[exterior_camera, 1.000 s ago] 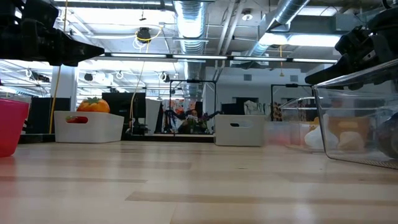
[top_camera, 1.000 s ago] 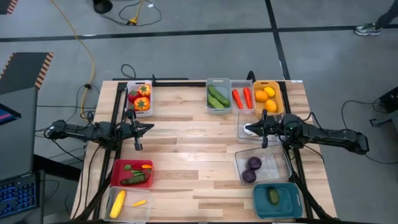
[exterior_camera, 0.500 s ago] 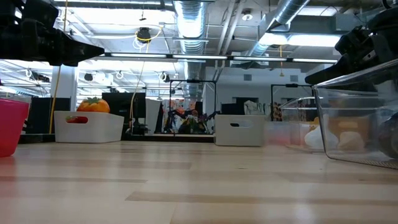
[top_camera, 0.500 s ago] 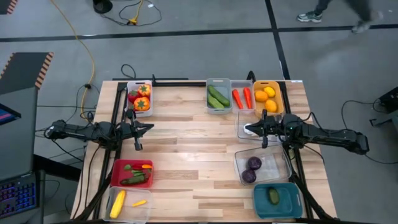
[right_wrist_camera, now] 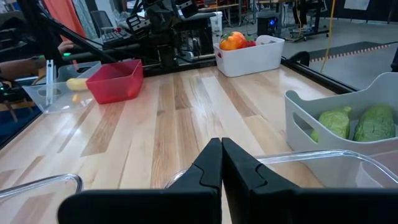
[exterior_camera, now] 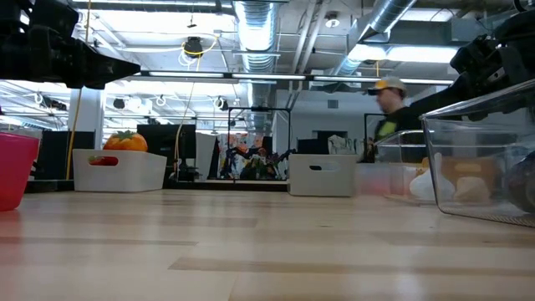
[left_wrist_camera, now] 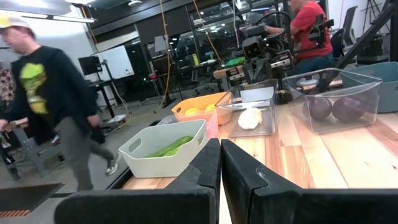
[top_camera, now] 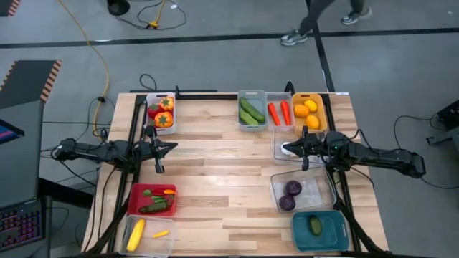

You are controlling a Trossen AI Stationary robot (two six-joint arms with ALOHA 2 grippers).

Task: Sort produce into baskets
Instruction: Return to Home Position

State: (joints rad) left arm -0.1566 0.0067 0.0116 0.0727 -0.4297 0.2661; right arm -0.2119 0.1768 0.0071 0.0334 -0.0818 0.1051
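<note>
- both arms are drawn back to opposite sides of the bench [top_camera: 215,179]: the left arm [top_camera: 107,151] at its left edge, the right arm [top_camera: 369,154] at its right edge.
- left jaws: closed on nothing, fingers [left_wrist_camera: 200,171] pressed together, held above bare wood at mid-left.
- right jaws: closed and empty, fingers [right_wrist_camera: 211,165] meeting, held over the clear garlic bin [top_camera: 280,136], in which we see white garlic [left_wrist_camera: 250,117].
- far edge, left to right:
  - white bin [top_camera: 161,96] with tomatoes and peppers [top_camera: 163,115]
  - grey bin [top_camera: 252,92] with cucumbers [top_camera: 251,112]
  - clear carrot bin [top_camera: 280,94] with two carrots [top_camera: 280,112]
  - orange bin [top_camera: 308,94] with two orange fruits and a lemon
- near right:
  - clear plum bin [top_camera: 324,188] with two purple rounds [top_camera: 290,195]
  - teal bin [top_camera: 336,231] with one green piece [top_camera: 315,226]
- near left:
  - red bin [top_camera: 136,201] with green pieces [top_camera: 156,207] and small red and orange ones
  - clear corn bin [top_camera: 166,242] with corn [top_camera: 135,234] and a small orange piece
- a person [exterior_camera: 386,113] is on the floor beyond the bench.
</note>
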